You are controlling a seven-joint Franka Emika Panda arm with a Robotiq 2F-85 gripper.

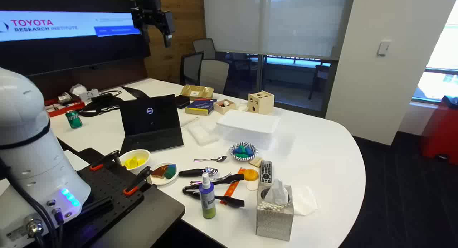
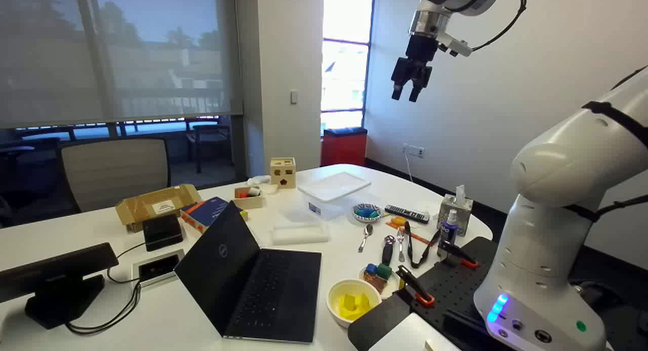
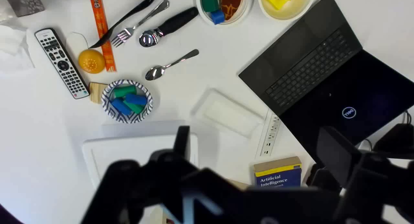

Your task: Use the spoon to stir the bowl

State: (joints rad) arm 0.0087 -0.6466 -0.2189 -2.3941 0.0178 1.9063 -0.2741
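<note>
Spoon (image 3: 163, 68) and bowl (image 3: 129, 118) rest on the white table (image 1: 322, 158), near each other but apart, the patterned bowl holding blue and green pieces (image 3: 136, 99). Scoop (image 3: 169, 26) and fork (image 3: 138, 24) are near the spoon, the remote (image 3: 62, 63) and the bin (image 3: 129, 149) near the bowl, and the unfolded laptop (image 3: 317, 78) is farther off. In both exterior views the gripper (image 2: 405, 95) hangs well above the table, its fingers spread apart.

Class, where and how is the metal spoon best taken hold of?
Probably by the handle, from straight above, the gripper straddling its narrow width: the spoon lies flat on the table, that handle slim and apart from the scoop.
</note>
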